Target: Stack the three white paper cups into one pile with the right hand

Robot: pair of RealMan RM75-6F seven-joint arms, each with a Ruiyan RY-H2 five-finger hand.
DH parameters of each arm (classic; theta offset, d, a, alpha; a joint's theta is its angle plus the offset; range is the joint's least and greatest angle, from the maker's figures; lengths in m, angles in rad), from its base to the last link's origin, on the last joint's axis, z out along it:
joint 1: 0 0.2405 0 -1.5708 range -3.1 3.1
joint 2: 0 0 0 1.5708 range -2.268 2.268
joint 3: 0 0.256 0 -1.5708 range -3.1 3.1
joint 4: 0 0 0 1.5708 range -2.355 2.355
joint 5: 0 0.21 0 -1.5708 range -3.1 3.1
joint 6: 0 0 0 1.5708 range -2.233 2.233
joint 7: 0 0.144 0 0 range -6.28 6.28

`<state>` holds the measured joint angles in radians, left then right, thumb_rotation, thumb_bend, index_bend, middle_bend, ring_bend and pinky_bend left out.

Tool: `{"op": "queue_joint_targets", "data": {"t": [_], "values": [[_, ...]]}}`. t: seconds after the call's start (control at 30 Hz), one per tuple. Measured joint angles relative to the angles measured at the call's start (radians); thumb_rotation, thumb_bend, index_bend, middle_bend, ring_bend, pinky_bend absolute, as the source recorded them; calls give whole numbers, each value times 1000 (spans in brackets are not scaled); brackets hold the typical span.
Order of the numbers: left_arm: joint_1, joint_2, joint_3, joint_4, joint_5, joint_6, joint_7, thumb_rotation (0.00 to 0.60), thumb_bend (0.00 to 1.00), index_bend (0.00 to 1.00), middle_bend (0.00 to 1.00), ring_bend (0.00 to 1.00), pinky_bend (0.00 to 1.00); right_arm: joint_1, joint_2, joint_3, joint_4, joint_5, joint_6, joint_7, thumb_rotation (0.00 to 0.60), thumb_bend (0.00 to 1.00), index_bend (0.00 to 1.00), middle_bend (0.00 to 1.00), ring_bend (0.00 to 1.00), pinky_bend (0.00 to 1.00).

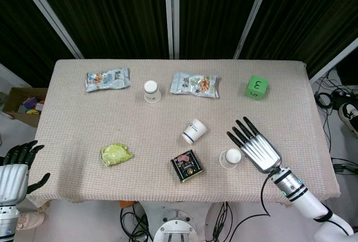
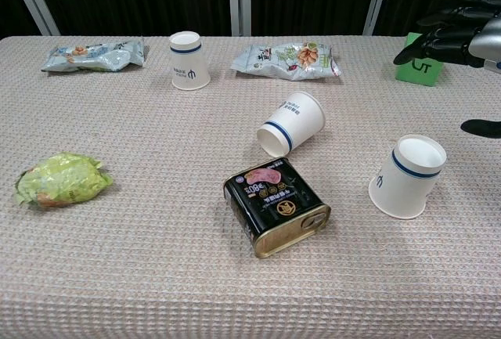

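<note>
Three white paper cups with a blue ring are on the beige tablecloth. One stands upside down at the back (image 1: 151, 91) (image 2: 189, 60). A second lies on its side near the middle (image 1: 194, 131) (image 2: 292, 123). The third stands upside down at the front right (image 1: 230, 158) (image 2: 408, 176). My right hand (image 1: 257, 144) (image 2: 462, 35) hovers just right of this third cup. Its fingers are stretched out and apart, it holds nothing, and it does not touch the cup. My left hand (image 1: 18, 166) hangs off the table's front left corner, fingers apart and empty.
A black tin (image 1: 187, 165) (image 2: 276, 205) lies left of the front cup. A yellow-green packet (image 1: 116, 153) (image 2: 61, 180) sits front left. Two snack bags (image 1: 107, 79) (image 1: 194, 84) and a green block (image 1: 257, 87) (image 2: 415, 61) line the back. A cardboard box (image 1: 22, 103) stands on the floor.
</note>
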<state>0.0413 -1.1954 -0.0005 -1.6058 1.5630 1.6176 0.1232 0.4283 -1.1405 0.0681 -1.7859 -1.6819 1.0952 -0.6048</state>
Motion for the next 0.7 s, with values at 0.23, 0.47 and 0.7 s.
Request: {"op": "queue_joint_targets", "data": {"t": [0.23,0.47,0.7], "values": [[-4,-8,-2,10,-2,-7,-8,600,190,219,152,131,145,8,-6,-3,-4,12,1,-10,600,223,154,189,0,24],[-3,-9,-4,15,-6,-6,-15,600,190,219,152,132,145,39,-18,8,-13,29,-27,-3,600,222,154,187,0,23],[3,-11,-2,16,-4,1,-18,600,190,219,152,131,145,164,-59,75,-29,134,-188,-11,600,197,155,188,0,24]]}}
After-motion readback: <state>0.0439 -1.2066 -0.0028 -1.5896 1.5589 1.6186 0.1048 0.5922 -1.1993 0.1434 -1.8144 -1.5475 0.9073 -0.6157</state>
